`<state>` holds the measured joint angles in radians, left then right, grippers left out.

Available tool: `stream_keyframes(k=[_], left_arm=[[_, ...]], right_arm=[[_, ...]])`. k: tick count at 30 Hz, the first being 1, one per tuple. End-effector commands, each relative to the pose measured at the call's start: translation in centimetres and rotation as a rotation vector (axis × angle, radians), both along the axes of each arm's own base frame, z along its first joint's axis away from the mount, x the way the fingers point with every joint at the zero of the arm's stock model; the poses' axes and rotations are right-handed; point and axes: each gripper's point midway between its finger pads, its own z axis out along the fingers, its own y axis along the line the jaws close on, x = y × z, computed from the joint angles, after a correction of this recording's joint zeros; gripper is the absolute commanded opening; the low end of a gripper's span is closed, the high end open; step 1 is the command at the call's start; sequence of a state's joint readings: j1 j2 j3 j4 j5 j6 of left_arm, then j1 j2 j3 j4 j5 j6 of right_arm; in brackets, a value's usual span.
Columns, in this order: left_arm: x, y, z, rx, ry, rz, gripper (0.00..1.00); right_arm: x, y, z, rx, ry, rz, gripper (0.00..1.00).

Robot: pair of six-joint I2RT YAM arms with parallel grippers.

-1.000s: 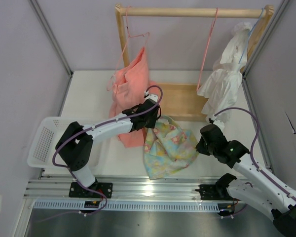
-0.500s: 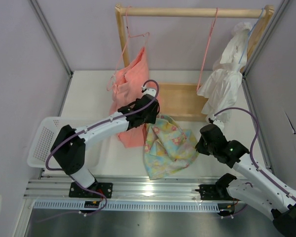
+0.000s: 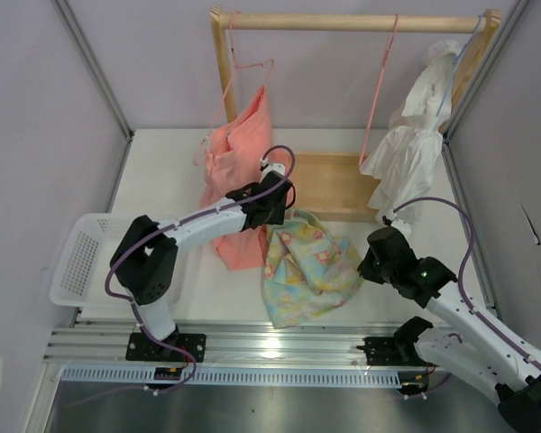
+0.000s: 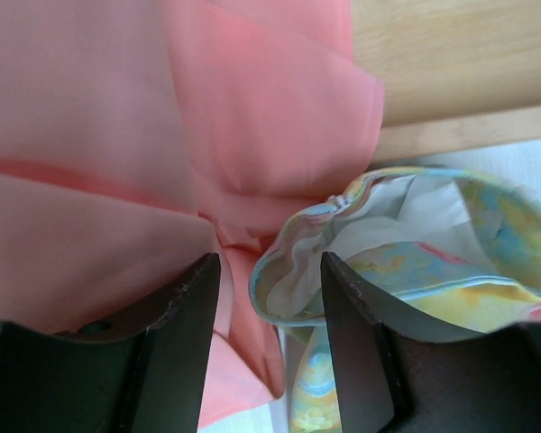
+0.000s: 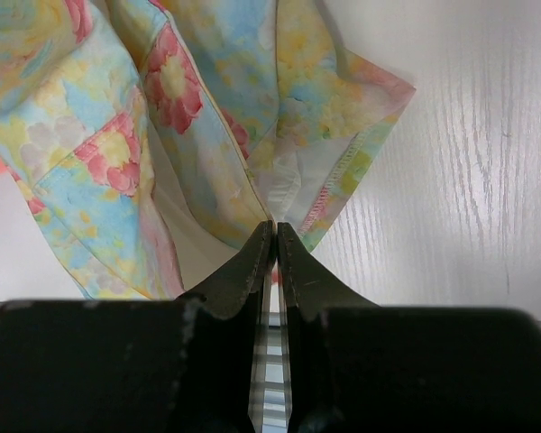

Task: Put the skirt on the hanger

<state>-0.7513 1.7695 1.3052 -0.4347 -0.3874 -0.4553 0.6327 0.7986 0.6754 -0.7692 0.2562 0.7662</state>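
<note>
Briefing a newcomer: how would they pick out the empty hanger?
Find the wooden rail at the back. Right of its middle, beside the white ruffled garment, hangs a thin pale-pink hanger. Unlike its neighbours, it carries no garment.

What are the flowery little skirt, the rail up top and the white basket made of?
The small pastel floral skirt looks like thin matte woven cloth, perhaps cotton: soft folds, stitched hem. The round pale rail across the top looks like bare wood, tan and unpainted. The white perforated basket seems smooth moulded plastic, with rows of regular holes.
</note>
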Motion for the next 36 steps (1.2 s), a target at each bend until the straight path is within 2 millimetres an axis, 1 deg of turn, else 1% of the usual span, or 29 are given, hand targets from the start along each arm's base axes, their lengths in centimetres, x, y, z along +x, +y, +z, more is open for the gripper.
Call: stream_keyframes(k=[1,2,3,5,8,9,10,14,15,16,17,18,19,20,21,22,23,24,25,26,27,29,30,31,32,33,34,35,36], left_arm=[[-0.8,0.7,1.1,-0.037,-0.011,0.014,0.53],[-0.9,0.9,1.1,-0.036,-0.010,0.014,0.52],[-1.4,1.2,0.4,-0.026,0.004,0.010,0.52],[-1.7,1.3,0.5,-0.032,0.008,0.001,0.50],[-2.3,1.6,-0.3,-0.023,0.026,-0.003,0.46],[-2.3,1.5,-0.3,-0.029,0.022,-0.006,0.44],[-2.4,1.6,-0.4,-0.034,0.025,-0.007,0.38],[-2.3,1.0,-0.1,-0.050,0.022,-0.022,0.34],[-2.1,0.9,0.0,-0.047,0.019,-0.029,0.31],[-1.6,0.7,0.8,-0.044,0.003,-0.031,0.19],[-1.5,0.8,1.0,-0.037,0.000,-0.031,0.11],[-1.4,0.8,1.8,-0.038,-0.015,-0.034,0.01],[-1.2,0.8,2.8,-0.043,-0.036,-0.039,0.00],[-0.9,0.7,3.9,-0.052,-0.061,-0.042,0.00],[-0.7,0.7,5.9,-0.074,-0.099,-0.044,0.00],[-0.6,0.8,6.9,-0.073,-0.117,-0.051,0.00],[-0.7,1.0,7.9,-0.072,-0.126,-0.055,0.00],[-0.3,0.7,10.3,-0.099,-0.166,-0.057,0.00],[-0.5,0.9,11.9,-0.108,-0.193,-0.064,0.00],[-0.6,1.1,12.9,-0.113,-0.208,-0.067,0.00],[-0.3,1.1,15.1,-0.132,-0.247,-0.068,0.00],[-0.4,1.6,17.7,-0.156,-0.282,-0.069,0.00],[-0.5,1.8,18.6,-0.157,-0.298,-0.069,0.00],[-0.4,1.9,20.5,-0.175,-0.332,-0.064,0.00],[-0.5,2.3,21.5,-0.186,-0.351,-0.059,0.00],[-0.5,2.6,22.1,-0.187,-0.363,-0.058,0.00],[-0.5,2.6,23.6,-0.208,-0.388,-0.060,0.00],[-0.3,2.8,24.2,-0.210,-0.399,-0.057,0.00],[-0.1,3.0,24.4,-0.200,-0.401,-0.056,0.00]], right_arm=[[0.2,0.1,0.5,0.016,-0.023,0.003,0.10],[0.3,0.1,0.5,0.019,-0.025,0.001,0.10],[0.4,0.2,0.5,0.020,-0.027,0.002,0.10],[0.4,0.2,0.5,0.019,-0.025,0.003,0.10],[0.6,0.4,0.4,0.024,-0.025,0.004,0.10],[0.6,0.4,0.4,0.024,-0.026,0.005,0.10],[0.7,0.5,0.4,0.026,-0.027,0.006,0.10],[0.9,0.6,0.4,0.025,-0.027,0.005,0.10],[1.0,0.6,0.5,0.024,-0.029,0.003,0.10],[1.3,0.6,0.9,0.027,-0.036,0.001,0.10],[1.4,0.7,1.2,0.030,-0.043,-0.001,0.10],[1.7,0.4,1.5,0.024,-0.049,-0.010,0.09],[2.0,0.3,2.0,0.025,-0.061,-0.013,0.07],[2.5,0.3,3.2,0.032,-0.084,-0.017,0.06],[3.0,-0.1,3.7,0.024,-0.095,-0.028,0.04],[3.4,-0.3,4.3,0.021,-0.102,-0.031,0.00],[4.1,-0.3,5.7,0.024,-0.129,-0.035,0.00],[4.4,-0.5,6.4,0.021,-0.140,-0.039,0.00],[5.0,-1.0,7.1,0.007,-0.157,-0.047,0.00],[5.4,-1.2,7.9,0.002,-0.172,-0.052,0.00],[6.1,-1.3,9.6,0.004,-0.200,-0.059,0.00],[7.0,-2.1,11.3,-0.017,-0.228,-0.075,0.00],[7.8,-2.0,13.3,-0.006,-0.263,-0.080,0.00],[8.2,-2.3,14.2,-0.013,-0.282,-0.082,0.00],[8.7,-2.4,15.1,-0.014,-0.300,-0.085,0.00],[9.4,-2.3,16.9,-0.011,-0.331,-0.091,0.00],[9.9,-2.5,17.7,-0.017,-0.344,-0.098,0.00],[10.5,-3.3,18.5,-0.041,-0.360,-0.114,0.00],[10.9,-3.4,19.2,-0.044,-0.371,-0.119,0.00]])
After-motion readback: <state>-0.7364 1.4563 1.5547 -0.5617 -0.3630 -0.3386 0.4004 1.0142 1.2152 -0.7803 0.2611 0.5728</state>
